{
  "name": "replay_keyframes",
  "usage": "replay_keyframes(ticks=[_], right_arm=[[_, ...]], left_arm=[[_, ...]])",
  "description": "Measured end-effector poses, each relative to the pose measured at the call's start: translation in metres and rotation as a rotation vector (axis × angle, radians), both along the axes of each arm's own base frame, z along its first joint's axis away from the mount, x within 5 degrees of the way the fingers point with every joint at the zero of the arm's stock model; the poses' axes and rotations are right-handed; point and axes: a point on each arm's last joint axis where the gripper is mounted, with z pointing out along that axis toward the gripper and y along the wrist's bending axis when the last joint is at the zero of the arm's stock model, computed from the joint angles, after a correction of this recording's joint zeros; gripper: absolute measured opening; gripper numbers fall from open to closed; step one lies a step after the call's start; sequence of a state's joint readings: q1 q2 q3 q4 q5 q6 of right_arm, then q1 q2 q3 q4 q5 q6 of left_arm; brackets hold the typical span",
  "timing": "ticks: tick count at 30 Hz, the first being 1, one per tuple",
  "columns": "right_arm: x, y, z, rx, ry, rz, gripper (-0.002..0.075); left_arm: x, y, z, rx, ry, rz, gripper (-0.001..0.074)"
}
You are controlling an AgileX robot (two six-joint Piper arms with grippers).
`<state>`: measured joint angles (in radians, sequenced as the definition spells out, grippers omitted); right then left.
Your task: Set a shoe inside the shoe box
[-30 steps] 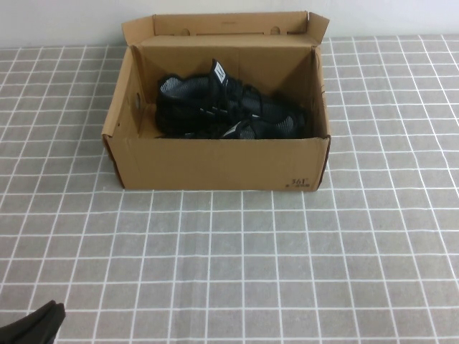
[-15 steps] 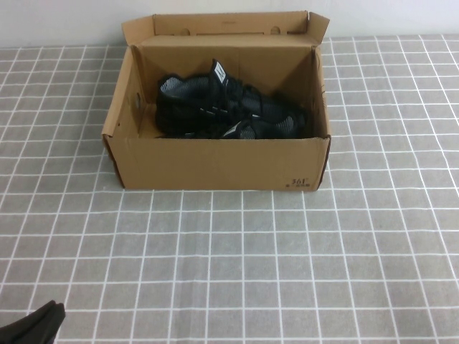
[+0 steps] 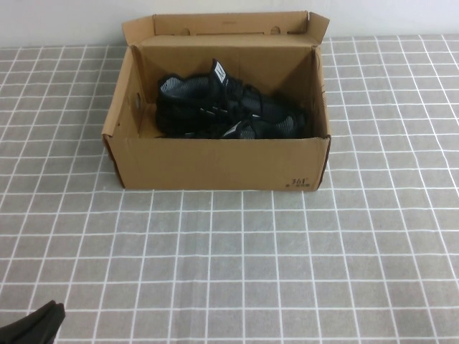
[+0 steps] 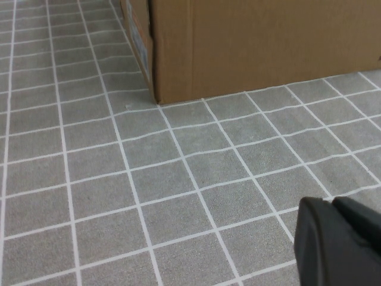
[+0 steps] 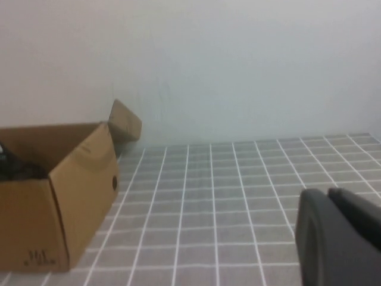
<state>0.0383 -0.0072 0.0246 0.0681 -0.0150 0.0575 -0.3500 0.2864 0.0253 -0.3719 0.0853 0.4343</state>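
The brown cardboard shoe box point(image 3: 215, 163) stands at the back middle of the table with its flap lid up against the wall. Inside lies a black knit shoe point(image 3: 215, 100) with a white tongue label, and a second matching one point(image 3: 267, 127) beside it. In the high view only a dark bit of the left arm point(image 3: 32, 326) shows at the near left corner. My left gripper point(image 4: 331, 204) is shut and empty, low over the tiles in front of the box's corner point(image 4: 156, 95). My right gripper point(image 5: 326, 196) is shut and empty, to the right of the box point(image 5: 53, 202).
A grey cloth with a white grid point(image 3: 244, 258) covers the table. A plain white wall point(image 5: 238, 65) rises behind the box.
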Motion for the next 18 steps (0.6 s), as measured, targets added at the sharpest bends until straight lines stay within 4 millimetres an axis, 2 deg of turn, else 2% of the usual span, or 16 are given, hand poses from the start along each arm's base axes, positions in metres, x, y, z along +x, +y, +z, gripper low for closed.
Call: replay_keyframes(ticks=[4, 12, 18], right_arm=[[0.0, 0.002, -0.007, -0.072, 0.077, 0.026, -0.0016], [-0.003, 0.006, -0.029, -0.106, 0.313, 0.085, -0.0016], [-0.003, 0.007, -0.031, -0.108, 0.335, 0.09, -0.0016]], left_arm=[[0.0, 0.0, 0.0, 0.0, 0.0, 0.0, 0.0], [0.0, 0.0, 0.0, 0.0, 0.0, 0.0, 0.0], [0.0, 0.0, 0.0, 0.0, 0.0, 0.0, 0.0]])
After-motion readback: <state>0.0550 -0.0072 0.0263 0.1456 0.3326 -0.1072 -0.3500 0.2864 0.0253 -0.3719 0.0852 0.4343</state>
